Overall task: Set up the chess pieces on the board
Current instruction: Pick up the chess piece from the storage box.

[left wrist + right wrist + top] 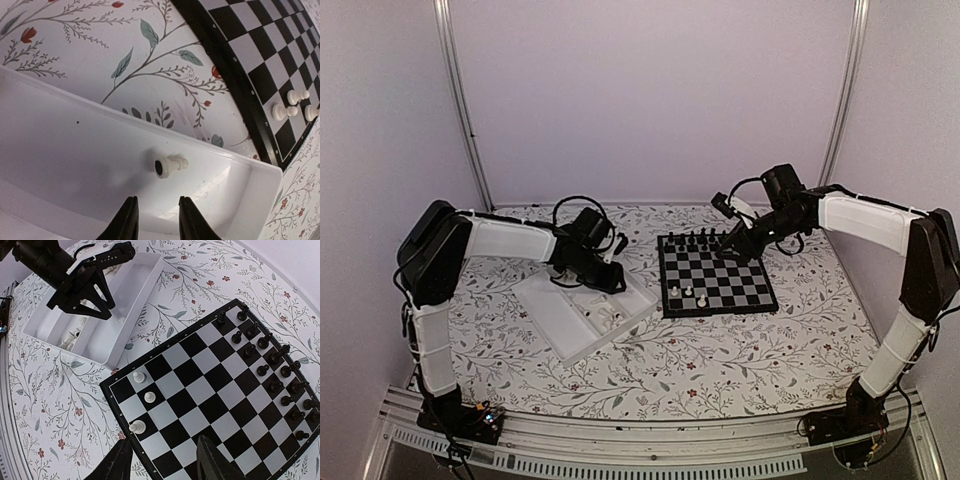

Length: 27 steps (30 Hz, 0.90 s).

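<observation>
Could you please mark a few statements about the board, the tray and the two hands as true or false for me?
1. Three white pieces stand on the board. True.
2. A white pawn lies on its side in the tray, just ahead of the left hand. True.
3. The right hand grips a black piece. False: its fingers are apart with nothing between them.
4. The black pieces lie in the tray. False: they stand in two rows along one edge of the board.
5. The left hand is over the board. False: it is over the tray.
</observation>
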Tool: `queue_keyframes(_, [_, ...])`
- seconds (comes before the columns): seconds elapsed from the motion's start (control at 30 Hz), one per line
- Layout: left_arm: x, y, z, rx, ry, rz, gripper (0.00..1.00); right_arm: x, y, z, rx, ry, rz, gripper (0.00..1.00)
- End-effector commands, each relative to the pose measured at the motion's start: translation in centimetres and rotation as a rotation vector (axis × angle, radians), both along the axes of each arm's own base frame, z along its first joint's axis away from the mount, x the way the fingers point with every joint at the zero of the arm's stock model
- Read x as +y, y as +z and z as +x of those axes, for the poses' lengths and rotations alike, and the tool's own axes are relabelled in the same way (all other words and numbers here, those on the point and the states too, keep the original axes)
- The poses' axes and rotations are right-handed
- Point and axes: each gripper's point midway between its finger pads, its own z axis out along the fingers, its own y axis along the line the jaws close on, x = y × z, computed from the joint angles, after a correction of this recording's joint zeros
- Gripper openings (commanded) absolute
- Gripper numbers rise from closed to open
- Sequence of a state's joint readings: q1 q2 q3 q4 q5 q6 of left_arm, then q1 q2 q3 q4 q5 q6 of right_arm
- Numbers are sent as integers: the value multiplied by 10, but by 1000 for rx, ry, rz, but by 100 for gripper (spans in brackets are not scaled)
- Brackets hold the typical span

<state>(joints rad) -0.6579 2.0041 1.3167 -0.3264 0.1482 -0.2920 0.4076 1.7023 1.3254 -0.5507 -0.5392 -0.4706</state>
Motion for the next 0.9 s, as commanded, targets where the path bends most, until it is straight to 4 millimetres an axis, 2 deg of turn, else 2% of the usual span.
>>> queue_keyframes(0.0, [-10, 3, 19, -10, 15, -52, 29, 2, 11, -4, -40, 16, 19, 48])
queue_keyframes(0.33, [-20, -7, 29, 14, 7, -46, 27, 0, 7, -2, -45, 15, 6, 47])
queue_keyframes(0.87, [-10, -21, 13, 81, 6, 6, 21, 0, 2, -3, -38, 18, 0, 47])
